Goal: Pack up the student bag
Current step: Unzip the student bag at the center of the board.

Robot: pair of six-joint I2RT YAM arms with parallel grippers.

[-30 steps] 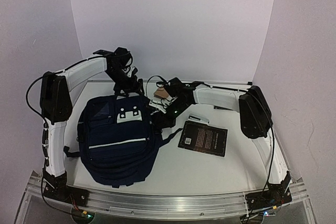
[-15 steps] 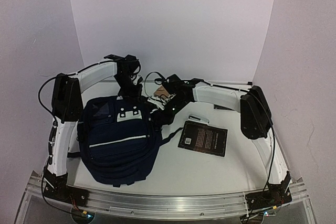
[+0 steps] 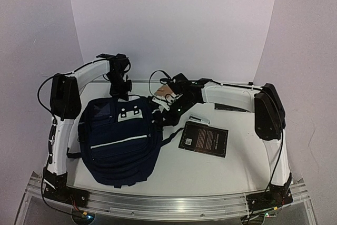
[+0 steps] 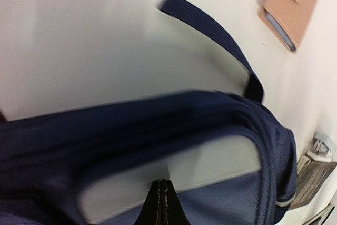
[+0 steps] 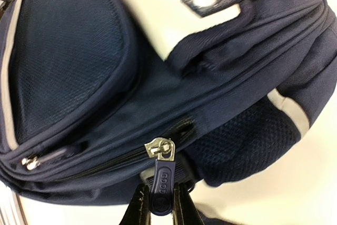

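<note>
Left gripper (image 4: 162,196) has snapped together above the student bag (image 3: 118,143); right gripper (image 5: 159,206) pinches its zipper pull (image 5: 161,178).

The dark blue rubber zipper pull (image 5: 160,185) on the student bag (image 5: 73,61) carries raised capital letters along its length that appear to read "GOOD". The dark book (image 3: 204,139) lying beside the bag shows lines of pale print and a small square code on its cover, all too small to read.
</note>
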